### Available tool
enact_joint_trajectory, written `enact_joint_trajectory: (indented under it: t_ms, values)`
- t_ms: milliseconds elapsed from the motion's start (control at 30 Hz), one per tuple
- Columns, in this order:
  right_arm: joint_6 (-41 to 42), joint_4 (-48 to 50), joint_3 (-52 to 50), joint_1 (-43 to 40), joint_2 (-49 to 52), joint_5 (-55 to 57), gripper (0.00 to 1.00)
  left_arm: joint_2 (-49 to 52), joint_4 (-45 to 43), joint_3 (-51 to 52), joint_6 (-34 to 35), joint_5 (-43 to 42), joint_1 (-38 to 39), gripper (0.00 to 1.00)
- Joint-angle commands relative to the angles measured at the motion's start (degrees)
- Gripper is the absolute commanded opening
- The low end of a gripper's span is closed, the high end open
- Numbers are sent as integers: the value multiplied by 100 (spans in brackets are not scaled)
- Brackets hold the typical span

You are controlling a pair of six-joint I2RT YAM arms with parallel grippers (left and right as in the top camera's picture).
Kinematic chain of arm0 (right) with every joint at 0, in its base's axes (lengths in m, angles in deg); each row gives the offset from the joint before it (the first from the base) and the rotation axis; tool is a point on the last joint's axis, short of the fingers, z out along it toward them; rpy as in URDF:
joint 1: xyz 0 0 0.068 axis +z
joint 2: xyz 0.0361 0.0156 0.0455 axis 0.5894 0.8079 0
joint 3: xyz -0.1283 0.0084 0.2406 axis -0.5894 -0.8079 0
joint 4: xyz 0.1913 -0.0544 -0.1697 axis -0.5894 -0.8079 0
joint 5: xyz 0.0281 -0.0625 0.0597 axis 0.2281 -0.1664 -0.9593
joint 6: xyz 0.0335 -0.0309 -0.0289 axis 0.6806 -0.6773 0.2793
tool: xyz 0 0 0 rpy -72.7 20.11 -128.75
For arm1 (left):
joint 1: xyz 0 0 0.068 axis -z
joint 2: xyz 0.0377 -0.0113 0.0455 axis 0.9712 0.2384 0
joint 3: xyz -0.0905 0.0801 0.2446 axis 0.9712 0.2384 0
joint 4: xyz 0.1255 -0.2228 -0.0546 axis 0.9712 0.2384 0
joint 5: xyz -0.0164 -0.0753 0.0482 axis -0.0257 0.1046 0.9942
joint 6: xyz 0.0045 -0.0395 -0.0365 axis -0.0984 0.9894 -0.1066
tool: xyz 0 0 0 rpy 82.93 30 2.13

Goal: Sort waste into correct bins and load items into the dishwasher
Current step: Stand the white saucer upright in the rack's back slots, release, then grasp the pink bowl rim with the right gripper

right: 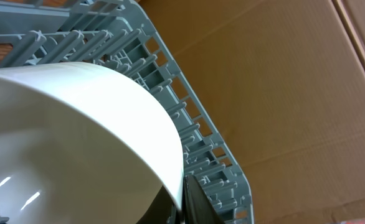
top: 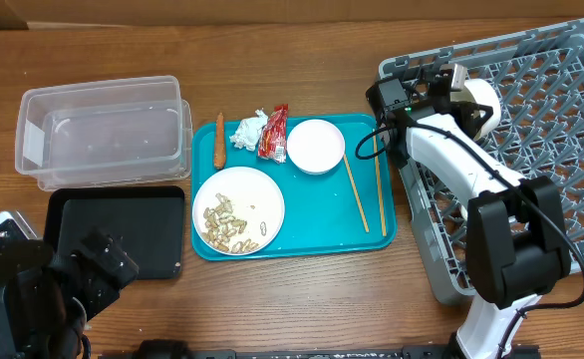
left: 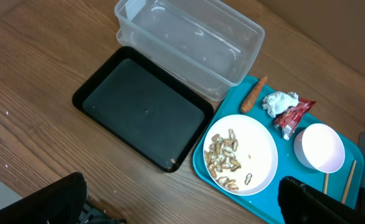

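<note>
Overhead, near edge: left gripper (top: pixel 108 261) at 8 o'clock, fingers spread wide, empty, beside black tray (top: pixel 123 229). Teal tray (top: pixel 387 237) mid-table: plate (top: pixel 262 194) with peanut shells (top: pixel 227 224) at its 7 o'clock, chopsticks (top: pixel 357 194) at 3; small bowl (top: pixel 316 146), wrapper (top: pixel 273 132), tissue (top: pixel 250 130), carrot stick (top: pixel 219 140) along 12, unsorted. Clear tub (top: pixel 103 130) at 10. Right gripper (top: pixel 458 92) clamps white bowl (top: pixel 483 100), tilted over rack (top: pixel 551 130) at its 11 o'clock corner, likely for slotting between pegs.

We find bare wood along the near edge between the black tray (top: pixel 123 219) and the dish rack (top: pixel 571 130). The teal tray (top: pixel 317 209) fills the middle, the clear tub (top: pixel 103 135) the far left corner; the right arm (top: pixel 451 160) with its bowl (top: pixel 479 100) overhangs the rack.
</note>
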Motion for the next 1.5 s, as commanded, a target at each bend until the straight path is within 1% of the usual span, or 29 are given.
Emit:
enact_joint_trajectory:
  t_ms: [0, 33, 100, 267, 333, 400, 600, 833, 867, 900, 967, 1067, 1133, 1200, 1267, 1333, 1400, 1467]
  values:
    - [33, 144, -33, -166, 39, 610, 4, -2, -9, 35, 74, 101, 37, 100]
    - [33, 245, -33, -240, 39, 796, 4, -2, -11, 35, 74, 101, 37, 100]
    - [9, 352, -28, -422, 39, 789, 4, -2, -9, 35, 74, 101, 37, 100]
    - [9, 367, -28, -826, 39, 579, 4, -2, -9, 35, 74, 101, 37, 100]
    - [-2, 348, -28, -881, 39, 273, 4, -2, -9, 35, 74, 101, 37, 100]
    - [-9, 339, -31, -885, 46, 42, 4, -2, -9, 35, 74, 101, 37, 100]
    - [-9, 332, -31, -855, 129, -170, 4, -2, -9, 35, 74, 101, 37, 100]
    - [15, -42, -31, -509, 136, -227, 4, -2, -9, 35, 74, 101, 37, 100]
    - [59, -94, -28, -409, 133, -232, 5, -2, -9, 35, 74, 101, 37, 100]
    - [59, -118, -26, -313, 114, -256, 10, -2, -9, 35, 74, 101, 37, 100]
    - [57, -120, -15, -96, 42, -323, 24, -2, -9, 35, 74, 101, 37, 100]
    - [55, -142, 61, 216, -184, -560, 35, -2, -9, 35, 74, 101, 37, 100]
    - [57, -153, 146, 426, -435, -813, 48, -2, -9, 35, 74, 98, 37, 100]
    - [55, -205, 238, 575, -669, -1130, 53, -2, -9, 35, 74, 101, 37, 100]
    - [55, -273, 345, 710, -933, -1480, 55, -2, -9, 35, 74, 101, 37, 100]
    - [52, -271, 420, 817, -1237, -1985, 59, -2, -9, 35, 74, 101, 37, 100]
    - [50, -260, 446, 909, -1541, -2804, 67, -2, -9, 35, 74, 101, 37, 100]
    - [46, -262, 446, 975, -1781, -3998, 67, -2, -11, 35, 74, 101, 37, 100]
